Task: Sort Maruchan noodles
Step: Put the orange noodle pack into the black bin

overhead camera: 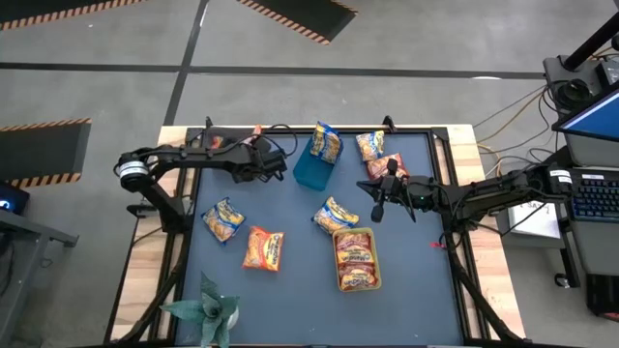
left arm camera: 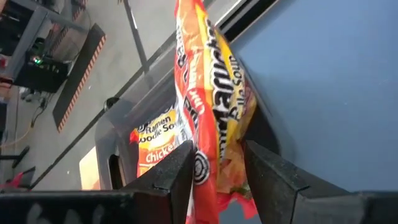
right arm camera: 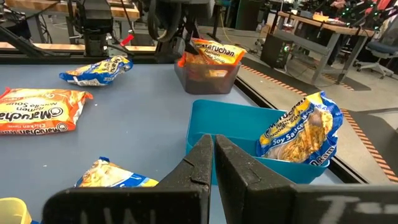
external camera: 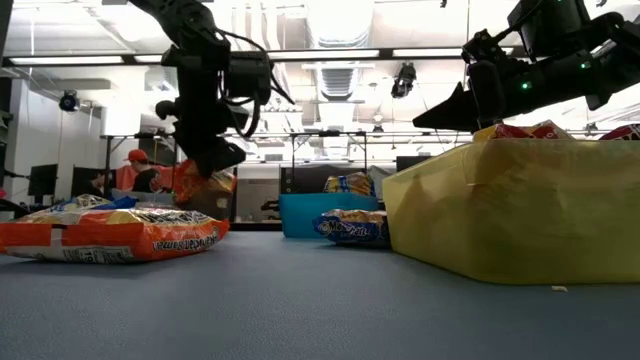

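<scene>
The left end effector has its fingers parted around an orange noodle packet hanging lengthwise (long axis vertical) over a dark bin; the right end effector is closed, empty.

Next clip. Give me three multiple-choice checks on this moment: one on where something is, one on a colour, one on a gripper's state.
1. Where is the upright blue-and-yellow crinkly noodle packet?
A) in the blue plastic bin
B) flat on the table
C) on the floor

2. What colour are the flat noodle packets in the yellow-green plastic bin?
A) blue
B) red
C) green

3. The right gripper is:
A) wide open
B) shut on a packet
C) shut, holding nothing

Answers: 1 A, it leans inside that bin's rim. 2 B, red wrappers fill it in the high view. 3 C, the right wrist view shows its fingers together with nothing between them.
</scene>
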Tool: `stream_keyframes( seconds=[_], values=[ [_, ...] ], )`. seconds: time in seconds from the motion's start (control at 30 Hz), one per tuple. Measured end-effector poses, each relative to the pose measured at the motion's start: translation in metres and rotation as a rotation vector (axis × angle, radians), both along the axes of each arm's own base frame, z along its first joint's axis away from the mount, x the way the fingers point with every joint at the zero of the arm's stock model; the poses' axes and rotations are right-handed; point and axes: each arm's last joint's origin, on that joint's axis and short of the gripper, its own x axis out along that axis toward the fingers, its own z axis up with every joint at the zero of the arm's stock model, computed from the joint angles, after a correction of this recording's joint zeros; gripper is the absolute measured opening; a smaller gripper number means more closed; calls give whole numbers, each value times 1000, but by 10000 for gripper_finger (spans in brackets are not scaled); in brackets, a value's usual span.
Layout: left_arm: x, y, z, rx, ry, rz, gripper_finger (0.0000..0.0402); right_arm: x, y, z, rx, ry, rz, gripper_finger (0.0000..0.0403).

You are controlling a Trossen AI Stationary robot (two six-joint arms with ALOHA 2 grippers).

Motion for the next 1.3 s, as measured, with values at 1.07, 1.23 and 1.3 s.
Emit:
stream_keyframes(
  seconds=[1.07, 1.23, 1.3],
  values=[
    [8, -2, -8, -35, -48, 14, 126, 0, 0, 0, 7, -2, 0, 9],
    [10, -10, 15, -28, 1, -46, 126, 0, 0, -1, 8, 7, 0, 9],
    [10, -15, 24, -36, 41, -94, 126, 0, 0, -2, 8, 16, 0, 9]
  ],
)
